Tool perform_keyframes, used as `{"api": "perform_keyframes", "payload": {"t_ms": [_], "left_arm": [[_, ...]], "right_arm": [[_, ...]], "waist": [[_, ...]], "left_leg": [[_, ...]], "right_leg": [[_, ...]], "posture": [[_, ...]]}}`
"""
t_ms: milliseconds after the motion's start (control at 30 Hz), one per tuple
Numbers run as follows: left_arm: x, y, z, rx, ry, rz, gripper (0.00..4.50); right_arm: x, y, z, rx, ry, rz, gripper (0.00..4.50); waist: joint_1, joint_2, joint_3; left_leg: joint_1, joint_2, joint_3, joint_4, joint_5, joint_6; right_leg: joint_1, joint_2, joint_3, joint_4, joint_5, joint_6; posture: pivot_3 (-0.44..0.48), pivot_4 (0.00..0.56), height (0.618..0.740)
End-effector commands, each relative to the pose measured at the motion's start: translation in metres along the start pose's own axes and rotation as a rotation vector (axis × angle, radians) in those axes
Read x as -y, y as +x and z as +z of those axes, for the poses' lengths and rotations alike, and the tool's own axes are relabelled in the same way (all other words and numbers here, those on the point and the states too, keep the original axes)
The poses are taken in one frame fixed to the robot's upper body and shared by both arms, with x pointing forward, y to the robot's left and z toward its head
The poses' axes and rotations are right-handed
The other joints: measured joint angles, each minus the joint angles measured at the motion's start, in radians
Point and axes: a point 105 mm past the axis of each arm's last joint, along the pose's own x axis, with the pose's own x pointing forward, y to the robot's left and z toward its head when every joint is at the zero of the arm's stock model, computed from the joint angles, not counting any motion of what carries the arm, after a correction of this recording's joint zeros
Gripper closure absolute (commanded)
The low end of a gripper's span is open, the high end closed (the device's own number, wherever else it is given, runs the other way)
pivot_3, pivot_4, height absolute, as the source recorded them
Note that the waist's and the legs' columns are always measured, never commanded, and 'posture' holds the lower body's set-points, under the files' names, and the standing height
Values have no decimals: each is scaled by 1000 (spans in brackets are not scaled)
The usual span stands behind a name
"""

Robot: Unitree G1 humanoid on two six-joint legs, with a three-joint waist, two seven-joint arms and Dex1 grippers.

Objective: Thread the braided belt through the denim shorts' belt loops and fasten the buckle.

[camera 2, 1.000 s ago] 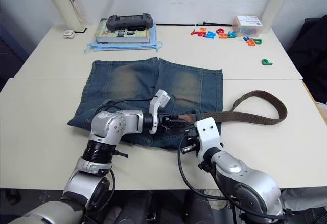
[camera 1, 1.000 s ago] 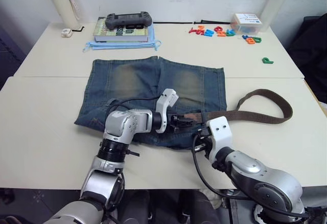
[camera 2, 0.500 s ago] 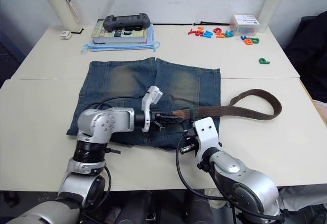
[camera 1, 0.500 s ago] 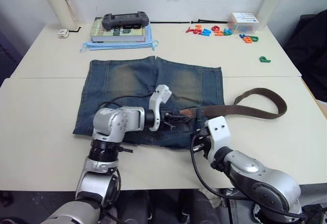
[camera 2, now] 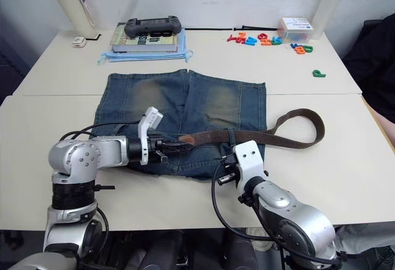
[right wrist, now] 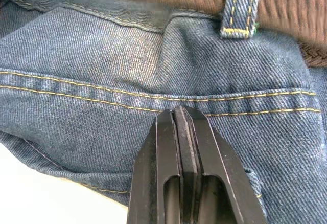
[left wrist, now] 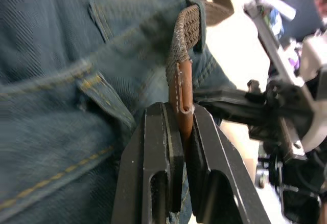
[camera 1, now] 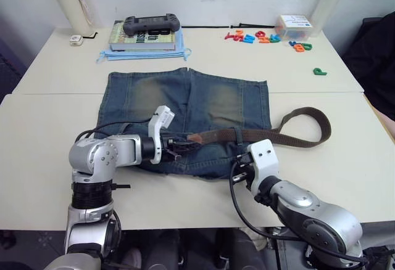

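Two claws work near edge of denim shorts [camera 1: 185, 106], spread flat mid-bench [camera 1: 49, 122]. Right claw [right wrist: 180, 127] clenched, nothing between fingers, pressing waistband just below belt loop [right wrist: 239, 4]. Left claw [left wrist: 180, 132] grips tan tip of braided belt [camera 1: 265, 137]. Belt passes under that one loop; rest curls right, off shorts onto bench. Step: threading, judged early. Next: feed tip leftward into next loop while right claw pins cloth. Buckle not made out.
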Motion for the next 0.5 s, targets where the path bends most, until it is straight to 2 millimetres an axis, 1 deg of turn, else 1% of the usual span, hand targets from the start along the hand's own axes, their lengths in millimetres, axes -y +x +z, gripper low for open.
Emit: {"api": "perform_keyframes", "payload": {"t_ms": [33,133,233,367,500], "left_arm": [[6,-31,17,90,50,-39,4479],[5,-46,17,86,52,-39,4479],[2,-48,13,78,45,-22,4479],[3,-40,7,80,37,-30,4479],[9,-20,6,95,28,-49,4479]], "right_arm": [[5,-3,8,31,-11,-17,4500],[9,-3,10,35,-22,-24,4500],[15,-4,13,34,-42,-33,4500],[27,-5,16,32,-80,-47,4500],[45,-7,18,16,-109,-81,4500]], "waist": [[-2,0,0],[-5,0,0],[-7,0,0],[-7,0,0],[-4,0,0]], "left_leg": [[0,0,0,0,0,0],[1,0,0,-1,0,-1],[1,0,0,-1,0,-1],[1,0,0,-1,0,-2],[0,0,-1,-1,0,-2]], "right_leg": [[0,0,0,0,0,0],[0,0,0,0,0,-1],[0,0,0,1,-1,-1],[0,0,0,1,-1,-1],[0,0,0,0,-1,-1]], "posture": [[0,150,667],[0,150,667],[0,150,667],[0,150,667],[0,150,667]]}}
